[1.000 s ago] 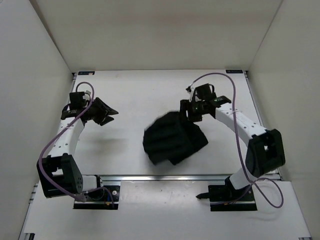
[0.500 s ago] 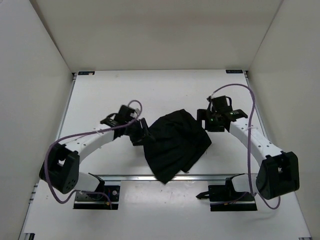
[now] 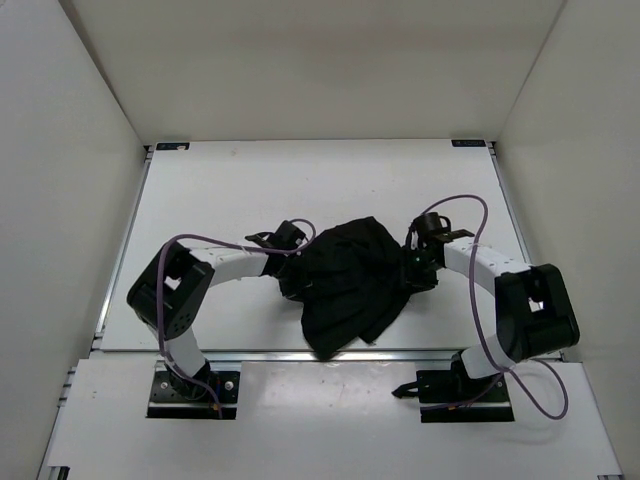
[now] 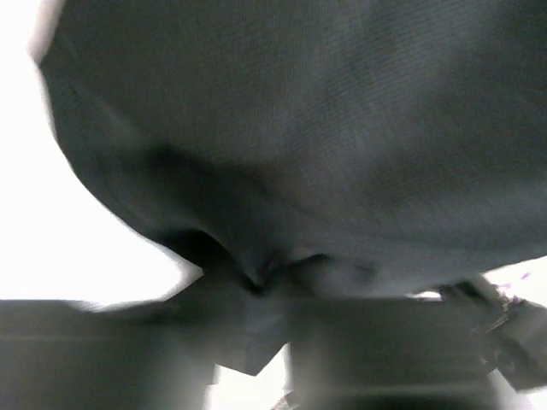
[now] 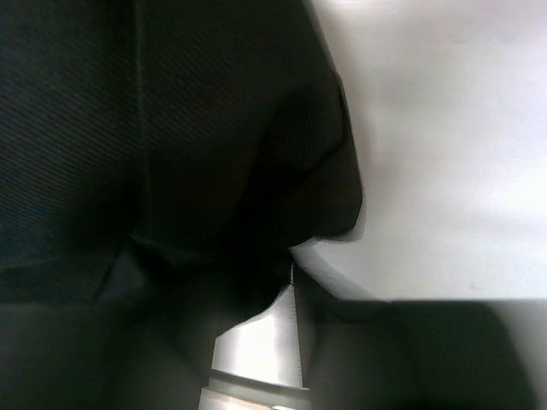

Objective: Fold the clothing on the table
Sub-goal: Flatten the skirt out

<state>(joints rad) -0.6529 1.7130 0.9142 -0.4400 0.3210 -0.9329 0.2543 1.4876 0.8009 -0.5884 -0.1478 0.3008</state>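
Both arms are folded low and curled in toward each other, pretty symmetrical. The white-and-black left arm (image 3: 215, 265) is bent back at its black elbow block, with the forearm laid out to the right and the left black two-finger tool (image 3: 292, 272) tipped down near the middle. The white-and-black right arm (image 3: 480, 265) is mirrored: elbow out at the right, forearm reaching left, right black two-finger tool (image 3: 414, 275) angled down. Thin purple cables (image 3: 455, 203) are looped over both wrists. The left jaws are nearly shut, but the right jaw spacing can't be made out tbh, both wrist views being dark and smeared.

white side walls (image 3: 70, 150), white back wall (image 3: 320, 70) — dark brackets (image 3: 170, 146) at far corners
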